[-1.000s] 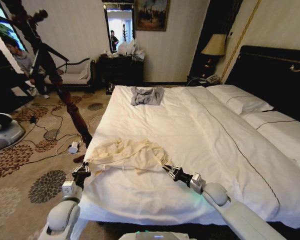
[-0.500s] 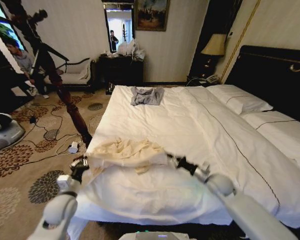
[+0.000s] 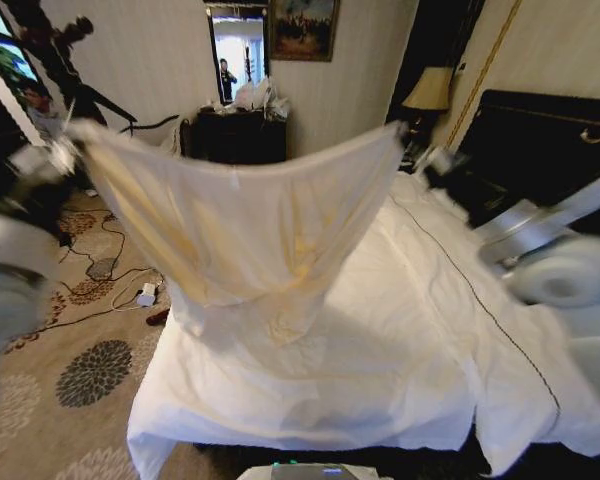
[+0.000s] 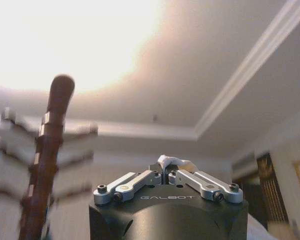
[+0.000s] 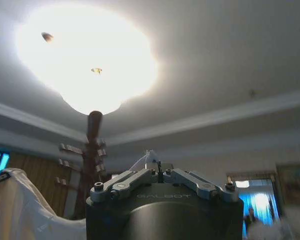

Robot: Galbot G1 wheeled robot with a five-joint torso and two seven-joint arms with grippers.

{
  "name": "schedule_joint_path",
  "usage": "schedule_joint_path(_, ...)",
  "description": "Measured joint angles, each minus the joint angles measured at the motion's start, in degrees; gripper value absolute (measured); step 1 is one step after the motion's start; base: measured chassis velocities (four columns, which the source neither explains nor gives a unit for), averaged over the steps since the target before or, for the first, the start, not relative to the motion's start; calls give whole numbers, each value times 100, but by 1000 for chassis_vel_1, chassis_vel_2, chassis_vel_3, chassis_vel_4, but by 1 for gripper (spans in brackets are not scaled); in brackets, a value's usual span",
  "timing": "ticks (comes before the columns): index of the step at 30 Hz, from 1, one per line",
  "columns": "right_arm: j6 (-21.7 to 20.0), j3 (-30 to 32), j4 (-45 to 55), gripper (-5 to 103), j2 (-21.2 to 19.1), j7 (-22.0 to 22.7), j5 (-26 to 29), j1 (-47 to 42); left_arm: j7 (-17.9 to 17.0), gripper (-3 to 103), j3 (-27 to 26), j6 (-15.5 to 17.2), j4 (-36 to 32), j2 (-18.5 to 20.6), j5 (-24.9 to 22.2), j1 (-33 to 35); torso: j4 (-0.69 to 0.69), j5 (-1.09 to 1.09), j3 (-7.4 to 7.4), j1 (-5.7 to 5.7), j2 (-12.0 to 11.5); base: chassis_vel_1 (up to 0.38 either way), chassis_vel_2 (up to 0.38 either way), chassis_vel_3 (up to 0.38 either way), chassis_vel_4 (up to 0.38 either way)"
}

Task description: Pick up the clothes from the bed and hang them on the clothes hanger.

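The clothes, a cream shirt [image 3: 250, 220], hang spread in the air above the bed [image 3: 380, 340] with its white sheets. My left gripper [image 3: 62, 145] holds the shirt's left corner high up, and my right gripper [image 3: 425, 155] holds the right corner. Both arms are blurred in the head view. In the left wrist view the left gripper [image 4: 166, 172] is shut on a pinch of pale cloth [image 4: 172, 161]. The right gripper [image 5: 160, 172] is likewise shut on cloth, and the shirt [image 5: 20, 210] hangs beyond it. The black clothes hanger [image 3: 110, 103] sticks out from the dark coat stand [image 3: 40, 40].
The coat stand [image 5: 92, 150] rises left of the bed over patterned carpet with cables [image 3: 130, 290]. A dark headboard [image 3: 540, 130] lies on the right. A lamp [image 3: 428, 90] and a dark dresser [image 3: 235, 135] stand at the back wall.
Both arms have swung up from the bed's near edge, lifting the shirt off the sheets and stretching it wide in the air. The grey garment is now hidden behind it.
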Motion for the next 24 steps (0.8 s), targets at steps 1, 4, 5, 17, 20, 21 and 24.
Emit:
schedule_joint_path(1, -11, 147, 91, 0, -92, 80, 109, 39, -50, 1, -55, 27, 8, 130, -106, -176, 0, -2, 0, 0, 0, 0, 0, 0, 0)
schedule_joint_path(4, -34, 503, 243, 0, -313, 160, 251, 46, -113, 1, -179, 73, 31, 365, -231, -470, -2, 0, 0, 0, 0, 0, 0, 0, 0)
schedule_joint_path(5, -60, 796, 350, 0, -505, 214, 381, -5, -159, 1, -318, 119, 45, 537, -331, -635, -2, 1, 0, 0, 0, 0, 0, 0, 0)
schedule_joint_path(17, -628, 1711, 659, 0, -1234, 893, 1142, -157, -887, 1, -77, 881, -438, 1183, -1072, -1154, -1, 1, -1, -3, 2, 0, 0, 0, 0)
schedule_joint_path(20, -854, 1081, 548, 0, -927, 726, 100, -782, -979, 1, 817, 1153, -726, 658, -277, -576, -6, 1, 1, -1, 1, 0, 0, 0, 0)
schedule_joint_path(21, -854, 1081, 548, 0, -927, 726, 100, -782, -979, 1, 817, 1153, -726, 658, -277, -576, -6, 1, 1, -1, 1, 0, 0, 0, 0)
schedule_joint_path(24, -950, -439, -2, 0, -265, 416, -1256, -938, -816, 1, 1742, 1491, -585, -213, 770, 423, 0, 0, 1, -1, 1, 0, 0, 0, 0)
